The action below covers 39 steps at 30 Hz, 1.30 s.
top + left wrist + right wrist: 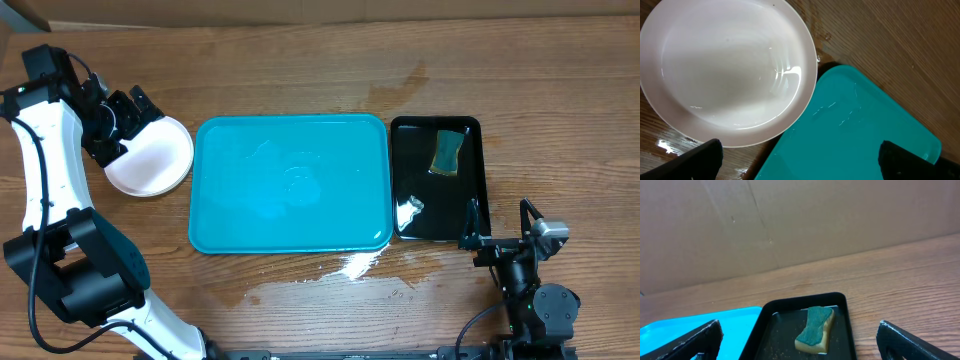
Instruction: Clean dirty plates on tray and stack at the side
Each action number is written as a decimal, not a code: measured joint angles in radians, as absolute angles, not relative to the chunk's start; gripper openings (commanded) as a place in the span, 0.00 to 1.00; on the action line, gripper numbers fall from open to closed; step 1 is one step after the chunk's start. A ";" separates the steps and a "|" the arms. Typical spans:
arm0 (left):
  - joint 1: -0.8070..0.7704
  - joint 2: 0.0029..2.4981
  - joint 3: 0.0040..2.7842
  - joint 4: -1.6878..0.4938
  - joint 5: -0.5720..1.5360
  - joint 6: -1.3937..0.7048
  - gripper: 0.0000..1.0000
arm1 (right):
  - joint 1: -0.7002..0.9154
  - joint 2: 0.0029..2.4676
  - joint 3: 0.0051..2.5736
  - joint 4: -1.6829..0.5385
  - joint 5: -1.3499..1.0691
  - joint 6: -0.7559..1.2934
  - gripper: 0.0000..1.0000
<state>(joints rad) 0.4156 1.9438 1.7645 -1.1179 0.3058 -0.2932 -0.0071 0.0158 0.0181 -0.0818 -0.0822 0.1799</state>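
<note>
A white plate [152, 160] lies on the wood just left of the turquoise tray [290, 185]; from above I cannot tell whether others lie under it. My left gripper [127, 124] hovers over the plate's upper left edge, open and holding nothing. In the left wrist view the plate [725, 70] looks glossy and wet beside the tray's corner [855, 130], and the left gripper [800, 162] spans both. The tray shows only water streaks. My right gripper [498, 222] stands open near the front right, and in its own view the right gripper [800, 341] is also empty.
A narrow black tray [484, 185] sits right of the turquoise one, holding a green-topped sponge [447, 150]. The sponge [815, 329] lies ahead of the right gripper. Water pools on the wood [350, 266] before the tray. A cardboard wall [790, 225] stands behind.
</note>
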 measured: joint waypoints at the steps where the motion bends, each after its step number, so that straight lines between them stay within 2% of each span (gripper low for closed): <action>1: 0.416 1.944 1.765 -1.118 0.306 -0.293 1.00 | -0.007 0.016 0.018 -0.082 -0.082 0.180 1.00; 28: 0.416 1.927 1.765 -1.118 0.306 -0.293 1.00 | -0.007 0.016 0.018 -0.082 -0.082 0.180 1.00; 32: 0.405 1.834 1.765 -1.118 0.302 -0.293 1.00 | -0.007 0.016 0.018 -0.082 -0.082 0.180 1.00; 39: 0.292 1.443 1.771 -1.114 0.300 -0.293 1.00 | -0.007 0.016 0.018 -0.083 -0.082 0.179 1.00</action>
<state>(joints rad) 0.2924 1.4425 1.7710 -1.1141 0.3000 -0.2932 -0.0067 0.0158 0.0181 -0.0826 -0.0818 0.1795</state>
